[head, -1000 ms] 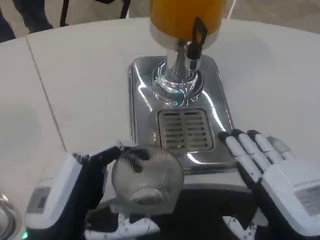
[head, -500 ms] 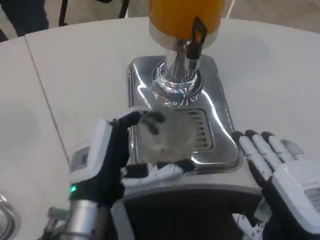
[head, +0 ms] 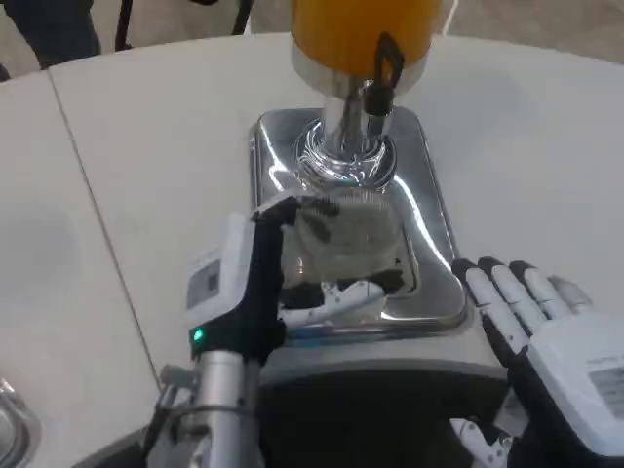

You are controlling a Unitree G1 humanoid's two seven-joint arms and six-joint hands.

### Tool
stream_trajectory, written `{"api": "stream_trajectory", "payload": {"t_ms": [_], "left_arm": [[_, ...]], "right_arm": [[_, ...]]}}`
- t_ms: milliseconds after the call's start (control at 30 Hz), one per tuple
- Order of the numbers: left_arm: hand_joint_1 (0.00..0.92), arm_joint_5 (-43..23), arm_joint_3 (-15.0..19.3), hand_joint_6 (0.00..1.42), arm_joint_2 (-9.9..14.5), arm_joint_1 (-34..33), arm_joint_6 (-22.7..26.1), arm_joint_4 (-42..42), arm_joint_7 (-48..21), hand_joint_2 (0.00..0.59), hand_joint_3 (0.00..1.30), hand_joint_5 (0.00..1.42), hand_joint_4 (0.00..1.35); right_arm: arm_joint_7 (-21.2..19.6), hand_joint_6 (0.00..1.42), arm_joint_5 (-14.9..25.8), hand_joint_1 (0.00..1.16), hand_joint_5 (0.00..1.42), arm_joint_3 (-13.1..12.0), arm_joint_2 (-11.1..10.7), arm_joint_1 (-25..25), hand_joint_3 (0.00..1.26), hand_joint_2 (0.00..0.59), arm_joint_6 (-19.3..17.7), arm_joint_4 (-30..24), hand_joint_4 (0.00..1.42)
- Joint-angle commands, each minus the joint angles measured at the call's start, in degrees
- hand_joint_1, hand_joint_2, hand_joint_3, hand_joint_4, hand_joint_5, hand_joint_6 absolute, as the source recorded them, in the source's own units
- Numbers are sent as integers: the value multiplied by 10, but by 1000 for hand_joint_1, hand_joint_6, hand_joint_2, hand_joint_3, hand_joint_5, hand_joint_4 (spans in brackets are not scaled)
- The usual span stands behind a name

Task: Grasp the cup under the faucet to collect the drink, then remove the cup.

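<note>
A clear plastic cup [head: 353,232] is held over the slotted drip grate of the chrome dispenser base [head: 437,232], just below the black faucet lever [head: 383,74] of the orange drink tank [head: 363,31]. My left hand [head: 268,278] grips the cup from its left side, fingers wrapped around it. My right hand [head: 546,341] hovers open at the base's front right corner, fingers spread and holding nothing. The cup looks empty.
The white round table [head: 146,166] stretches to the left and right of the dispenser. A metal object [head: 12,424] sits at the lower left corner. A dark panel lies along the near edge below the base.
My left hand has carried the cup forward from the near edge to above the drip grate under the faucet. The right hand has barely moved.
</note>
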Motion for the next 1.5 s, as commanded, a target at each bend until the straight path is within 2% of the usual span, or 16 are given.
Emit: {"api": "stream_trajectory", "payload": {"t_ms": [33, 200, 367, 633, 700, 733, 767, 800, 867, 900, 967, 1100, 1267, 1367, 1467, 1500], "left_arm": [[661, -1, -11, 1424, -9, -50, -3, 54, 47, 49, 1221, 1424, 1150], [660, -7, -10, 1424, -19, -95, 11, 112, 89, 50, 1217, 1424, 1133], [660, -7, -18, 1424, -42, -120, 40, 151, 128, 55, 1198, 1424, 1133], [664, -19, -33, 1424, -44, -142, 41, 192, 137, 62, 1172, 1424, 1110], [656, -21, -35, 1424, -41, -143, 40, 196, 137, 67, 1125, 1424, 1107], [638, -19, -38, 1424, -40, -144, 44, 195, 134, 72, 1036, 1421, 1089], [605, -16, -40, 1419, -39, -144, 48, 195, 132, 72, 881, 1353, 1021], [579, -15, -43, 1322, -38, -144, 52, 195, 130, 64, 757, 1243, 911], [517, -18, -47, 1262, -33, -146, 52, 198, 117, 58, 524, 1080, 724], [496, -18, -51, 1176, -28, -148, 51, 199, 112, 56, 427, 988, 589], [460, -18, -55, 1118, -21, -152, 48, 198, 104, 53, 306, 899, 424], [439, -29, -54, 1020, -13, -152, 34, 198, 95, 55, 226, 832, 311], [432, -38, -58, 897, -8, -145, 22, 198, 89, 52, 197, 757, 254], [427, -43, -60, 735, -4, -140, 15, 194, 84, 44, 172, 652, 193], [396, -51, -63, 449, 8, -128, -4, 179, 71, 42, 117, 502, 88], [390, -52, -64, 394, 14, -120, -11, 170, 67, 42, 102, 469, 60]], "right_arm": [[12, 48, -7, 450, 0, 1, 4, -8, 0, 486, 6, -5, 0], [16, 48, -11, 451, 0, 4, 8, -20, 0, 485, 12, 3, 0], [18, 48, -14, 448, 0, 6, 9, -32, 0, 494, 16, 9, 0], [31, 48, -23, 447, 0, 11, 14, -33, 0, 500, 23, 5, 0], [40, 48, -20, 447, 0, 14, 15, -38, 0, 501, 26, 7, 0], [39, 48, -19, 447, 0, 15, 19, -39, 0, 501, 29, 8, 0], [42, 48, -20, 447, 0, 16, 19, -43, 0, 501, 30, 9, 0], [40, 48, -21, 446, 0, 16, 20, -45, 0, 500, 31, 11, 0], [43, 48, -19, 444, 0, 17, 17, -54, 0, 498, 33, 20, 0], [44, 48, -18, 443, 0, 18, 15, -57, 0, 497, 33, 23, 0], [42, 48, -17, 442, 0, 20, 15, -61, 0, 496, 33, 26, 0], [44, 48, -16, 437, 0, 21, 17, -64, 0, 497, 36, 27, 0], [45, 48, -15, 429, 0, 24, 16, -58, 0, 501, 36, 26, 0], [43, 48, -14, 426, 0, 26, 13, -59, 0, 502, 33, 25, 0], [42, 48, -12, 422, 0, 27, 13, -58, 0, 502, 34, 27, 0], [43, 48, -12, 421, 0, 27, 13, -59, 0, 502, 35, 29, 0]]}}
